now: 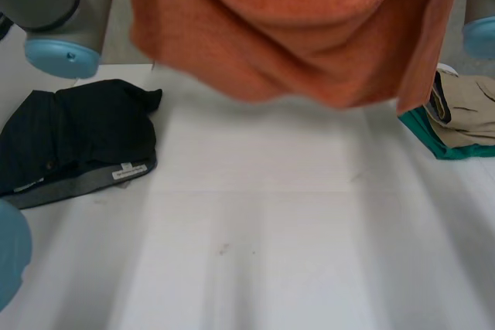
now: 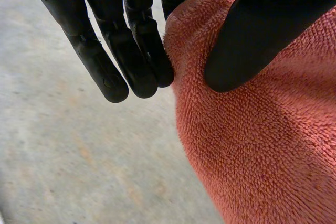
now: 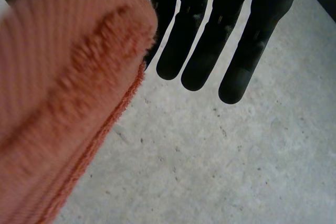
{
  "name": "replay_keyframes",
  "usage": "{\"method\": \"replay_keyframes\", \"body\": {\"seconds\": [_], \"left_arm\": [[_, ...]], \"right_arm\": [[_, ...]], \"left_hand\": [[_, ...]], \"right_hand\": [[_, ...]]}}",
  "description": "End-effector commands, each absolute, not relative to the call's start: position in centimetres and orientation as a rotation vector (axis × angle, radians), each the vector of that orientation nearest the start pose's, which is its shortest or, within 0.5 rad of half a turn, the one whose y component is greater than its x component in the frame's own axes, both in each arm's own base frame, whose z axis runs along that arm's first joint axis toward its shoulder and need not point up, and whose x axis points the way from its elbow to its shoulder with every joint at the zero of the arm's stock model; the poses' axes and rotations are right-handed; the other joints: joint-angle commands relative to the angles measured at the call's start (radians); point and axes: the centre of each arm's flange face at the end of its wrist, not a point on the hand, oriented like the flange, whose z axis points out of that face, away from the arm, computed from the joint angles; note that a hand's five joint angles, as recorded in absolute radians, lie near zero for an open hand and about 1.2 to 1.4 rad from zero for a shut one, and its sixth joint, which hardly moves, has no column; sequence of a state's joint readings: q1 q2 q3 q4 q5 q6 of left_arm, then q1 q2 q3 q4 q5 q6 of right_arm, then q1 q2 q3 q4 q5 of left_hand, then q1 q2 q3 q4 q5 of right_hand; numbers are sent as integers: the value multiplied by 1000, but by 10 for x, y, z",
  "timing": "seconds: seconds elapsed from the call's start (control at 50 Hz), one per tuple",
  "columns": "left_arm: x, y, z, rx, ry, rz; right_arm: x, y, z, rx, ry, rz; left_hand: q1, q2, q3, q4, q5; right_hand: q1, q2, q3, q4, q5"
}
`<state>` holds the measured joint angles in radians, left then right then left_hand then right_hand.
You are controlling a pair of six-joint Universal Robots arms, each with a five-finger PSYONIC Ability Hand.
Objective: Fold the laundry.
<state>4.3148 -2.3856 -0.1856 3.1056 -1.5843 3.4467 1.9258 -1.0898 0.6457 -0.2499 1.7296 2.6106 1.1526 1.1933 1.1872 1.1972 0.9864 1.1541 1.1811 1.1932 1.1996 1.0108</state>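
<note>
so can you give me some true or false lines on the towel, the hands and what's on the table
1. The towel hangs clear of the table. True.
2. The towel is blue. False: it is orange.
3. A dark garment lies on the table at the robot's left. True.
4. The left robot hand holds nothing. False: its thumb and fingers pinch the towel.
5. The beige clothes lie on top of the dark garment. False: they lie at the far side of the table, at the robot's right.
</note>
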Motion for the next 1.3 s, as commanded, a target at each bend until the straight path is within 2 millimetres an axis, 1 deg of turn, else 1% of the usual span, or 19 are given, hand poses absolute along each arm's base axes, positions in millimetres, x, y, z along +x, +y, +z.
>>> {"method": "replay_keyframes", "body": {"seconds": [0.02,0.08,0.14,0.24,0.26,0.32,0.44,0.5,0.58,0.8,0.9,0.94,1.0,1.02,1.06,1.08,1.18,1.24,1.3], "left_arm": [[-296,-399,361,544,1742,-2625],[-291,-398,326,585,1888,-2496],[-282,-389,281,653,2054,-2320],[-274,-376,230,801,2166,-2142],[-269,-371,214,847,2196,-2082],[-259,-361,185,945,2263,-1950],[-250,-342,152,1132,2295,-1790],[-245,-344,145,1155,2294,-1760],[-236,-350,141,1146,2293,-1740],[-224,-362,145,1134,2301,-1787],[-221,-362,151,1129,2290,-1793],[-220,-362,156,1124,2291,-1804],[-221,-357,165,1139,2294,-1817],[-221,-357,169,1141,2284,-1832],[-221,-356,178,1146,2269,-1864],[-220,-357,190,1133,2234,-1913],[-203,-372,219,1023,2135,-2033],[-192,-384,224,979,2102,-2046],[-177,-399,213,952,2101,-1983]], "right_arm": [[254,-387,404,-496,1559,-2964],[249,-395,372,-570,1684,-2885],[239,-397,328,-664,1874,-2758],[230,-386,265,-833,2129,-2490],[227,-378,245,-896,2207,-2380],[223,-368,221,-978,2291,-2239],[208,-345,180,-1088,2410,-1967],[204,-341,174,-1086,2427,-1936],[197,-346,172,-1053,2435,-1966],[193,-350,171,-982,2430,-2003],[193,-351,171,-977,2429,-2021],[193,-352,171,-979,2425,-2033],[191,-353,170,-981,2429,-2047],[191,-353,170,-983,2431,-2051],[191,-354,170,-990,2431,-2057],[191,-354,169,-993,2432,-2059],[191,-354,168,-1011,2429,-2066],[192,-354,167,-1016,2428,-2064],[193,-352,167,-1017,2430,-2062]], "left_hand": [[244,203,209,199,235],[244,203,209,199,235],[244,203,209,199,235],[244,203,209,199,235],[244,203,209,199,235],[244,203,209,199,235],[224,183,189,179,215],[-57,-98,-92,-102,-65],[-369,-410,-403,-413,-377],[-414,-454,-448,-458,-422],[-297,-337,-331,-341,-305],[-54,-94,-88,-98,-62],[59,19,25,15,51],[-11,-51,-45,-55,-19],[-461,-502,-496,-506,-470],[-978,-1019,-1013,-1023,-986],[-978,-1019,-1013,-1023,-986],[-978,-1019,-1013,-1023,-986],[-978,-1019,-1013,-1023,-986]], "right_hand": [[242,215,203,197,211],[242,215,203,197,211],[242,215,203,197,211],[242,215,203,197,211],[242,215,203,197,211],[242,215,203,197,211],[242,215,203,197,211],[242,215,203,197,211],[242,215,203,197,211],[242,215,203,197,211],[242,215,203,197,211],[242,215,203,197,211],[242,215,203,197,211],[242,215,203,197,211],[242,215,203,197,211],[242,215,203,197,211],[242,215,203,197,211],[242,215,203,197,211],[242,215,203,197,211]]}}
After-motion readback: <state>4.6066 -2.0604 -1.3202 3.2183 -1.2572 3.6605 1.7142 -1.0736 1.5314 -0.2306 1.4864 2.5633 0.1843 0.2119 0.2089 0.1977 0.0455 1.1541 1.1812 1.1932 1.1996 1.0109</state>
